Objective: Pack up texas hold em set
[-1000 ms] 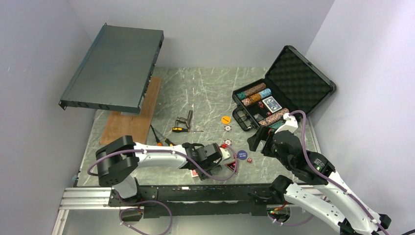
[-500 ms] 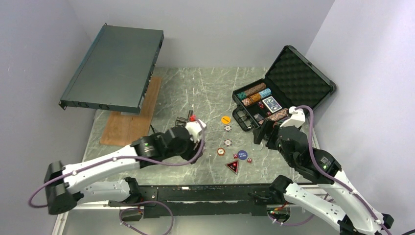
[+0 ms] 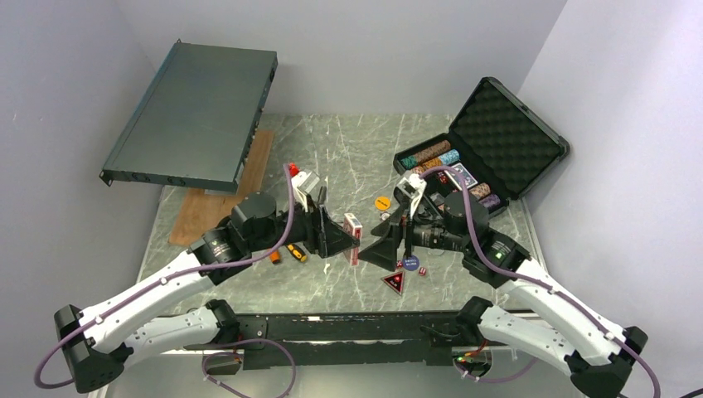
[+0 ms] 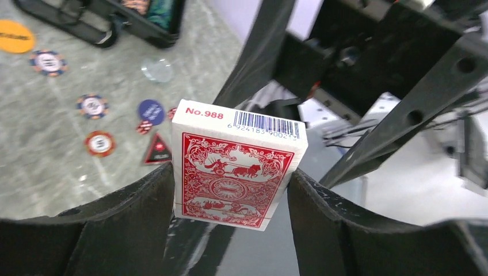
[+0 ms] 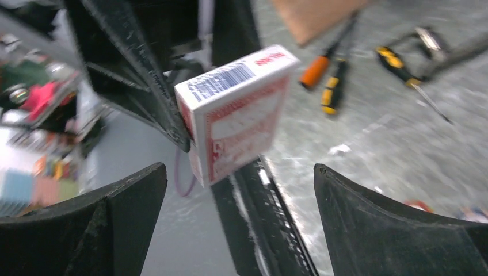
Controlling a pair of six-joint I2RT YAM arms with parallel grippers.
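A red card deck (image 3: 353, 225) hangs in mid-air over the middle of the table, with my left gripper (image 3: 349, 241) shut on it. In the left wrist view the red card deck (image 4: 236, 164) stands upright between the left gripper's (image 4: 230, 172) two fingers. My right gripper (image 3: 380, 249) faces it from the right, open and empty. In the right wrist view the red card deck (image 5: 239, 112) sits just beyond the right gripper (image 5: 239, 169), apart from its fingers. The black case (image 3: 507, 137) lies open at the back right with rows of chips (image 3: 431, 159) inside. Loose chips (image 4: 92, 105), an orange button (image 3: 382, 202), a blue button (image 3: 411, 264) and a red triangle (image 3: 393, 283) lie on the table.
A large dark-grey rack unit (image 3: 195, 116) leans at the back left over a wooden board (image 3: 220, 207). Orange-handled screwdrivers (image 5: 322, 75) lie left of centre, under my left arm. A small red die (image 3: 423, 271) rests by the blue button.
My left arm rose almost straight up with the red deck. My right gripper swung left from the case to face the deck.
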